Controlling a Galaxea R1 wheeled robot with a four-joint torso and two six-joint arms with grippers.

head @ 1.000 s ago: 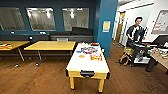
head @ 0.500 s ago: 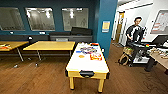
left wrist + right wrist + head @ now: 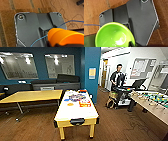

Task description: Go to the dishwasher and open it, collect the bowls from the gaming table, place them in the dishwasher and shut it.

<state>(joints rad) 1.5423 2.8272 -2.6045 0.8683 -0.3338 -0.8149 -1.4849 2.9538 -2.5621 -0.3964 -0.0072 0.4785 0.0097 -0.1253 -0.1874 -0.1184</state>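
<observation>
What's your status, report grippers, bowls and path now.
Left wrist view: orange bowl close at the camera. Right wrist view: green bowl, likewise. Gaming table ahead, boxes on top. Person off to the right.

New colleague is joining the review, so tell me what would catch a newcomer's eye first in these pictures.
First the gaming table, white-topped with a yellow rim, standing in the middle of the room with colourful boxes on its far half. Then the bowls close to the wrist cameras: an orange bowl in the left wrist view, a bright green bowl in the right. On the right stands a person behind a control rig, with a table-football table nearer.
</observation>
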